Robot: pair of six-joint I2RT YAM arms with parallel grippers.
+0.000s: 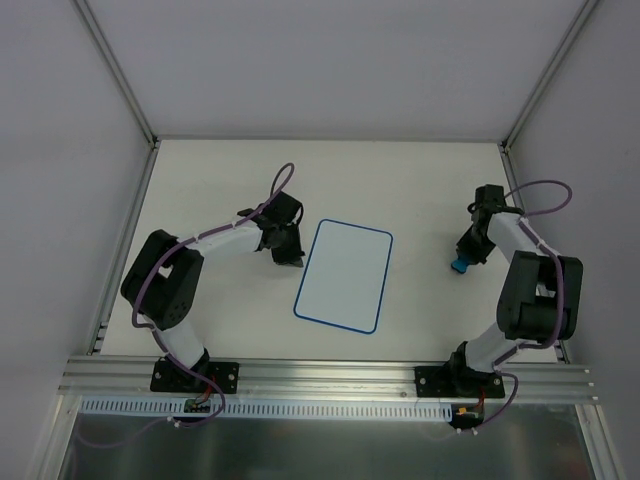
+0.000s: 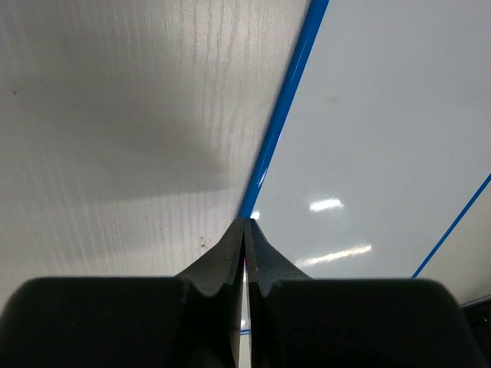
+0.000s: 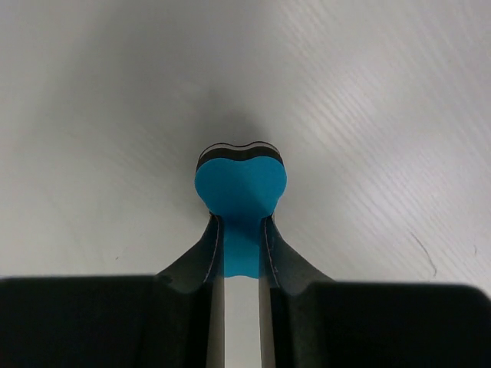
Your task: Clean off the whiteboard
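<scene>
Right wrist, right pincer point(image 3: 242, 222) clamped on blue eraser point(image 3: 240, 184), left wrist, left pincer point(image 2: 245, 224) together at whiteboard point(image 2: 383, 115) edge

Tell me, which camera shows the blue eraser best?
The right wrist view: the blue eraser fills the middle, pinched in the right gripper. The top view shows it only as a tiny blue spot at that gripper's tip. The left wrist view misses it, showing just an edge of the whiteboard.

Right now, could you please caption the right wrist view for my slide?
Right end effector shut on a blue eraser, white table behind it.
</scene>
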